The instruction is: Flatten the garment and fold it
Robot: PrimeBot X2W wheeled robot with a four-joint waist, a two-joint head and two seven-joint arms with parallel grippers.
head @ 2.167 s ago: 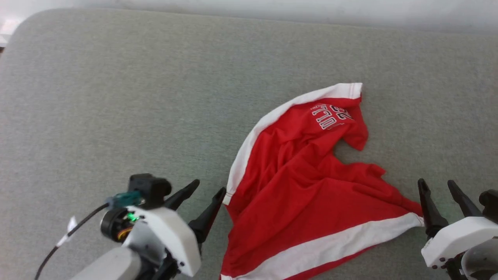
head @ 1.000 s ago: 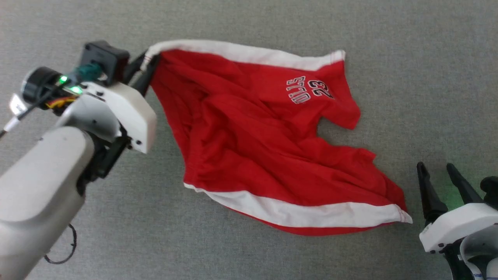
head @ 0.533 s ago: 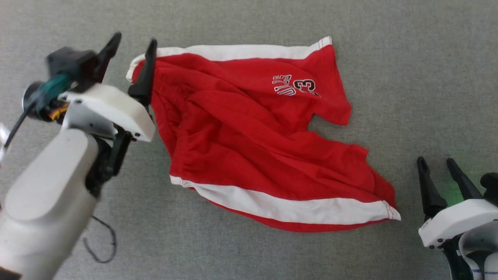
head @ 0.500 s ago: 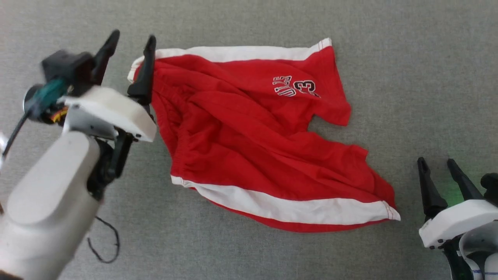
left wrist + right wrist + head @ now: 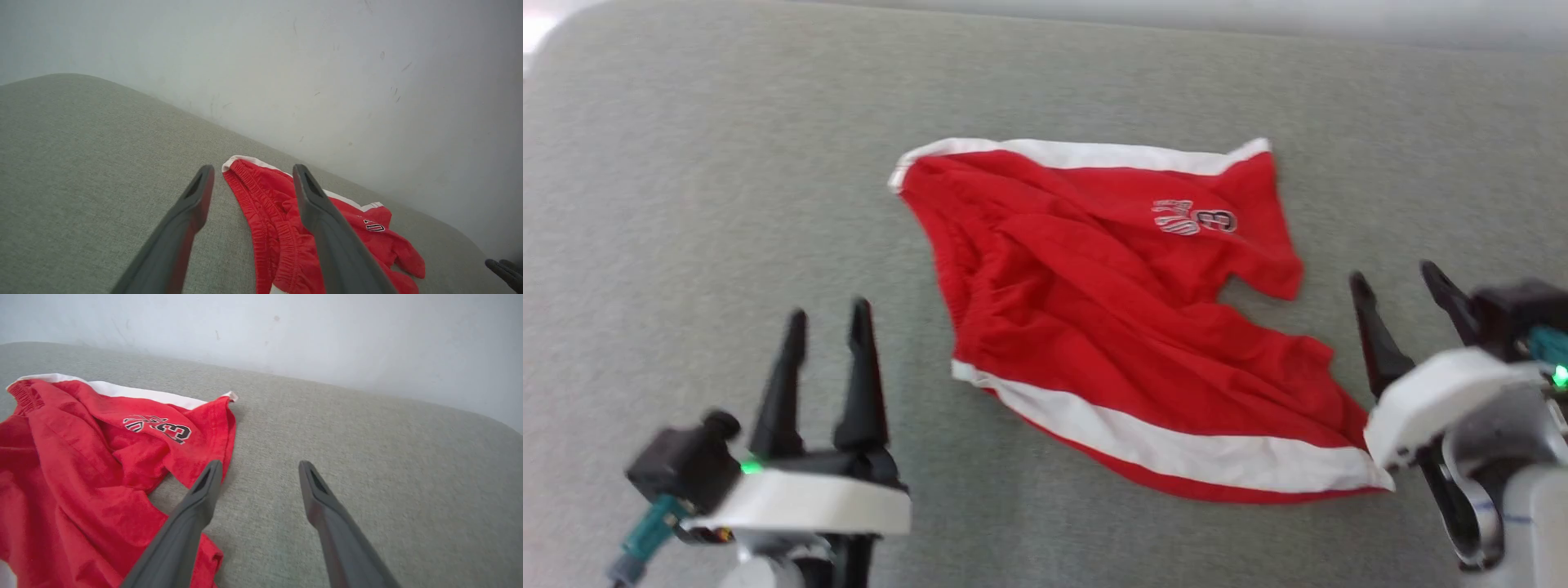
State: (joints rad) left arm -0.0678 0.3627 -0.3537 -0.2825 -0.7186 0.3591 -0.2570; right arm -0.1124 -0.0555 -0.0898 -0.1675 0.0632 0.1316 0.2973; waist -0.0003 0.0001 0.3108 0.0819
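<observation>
Head view: the small bright red athletic shorts (image 5: pixel 1111 327) with white side stripes lie spread but rumpled in the middle of the grey fabric surface (image 5: pixel 686 204). The left gripper (image 5: pixel 827 310) has let go of the waistband corner and drawn back, fingers apart, empty. The right gripper (image 5: pixel 1393 273), fingers also apart, is moving beside the leg hems. Flattening looks half done; folding not begun.

Left pincer (image 5: pixel 827 310) now off garment (image 5: pixel 1111 327)
</observation>
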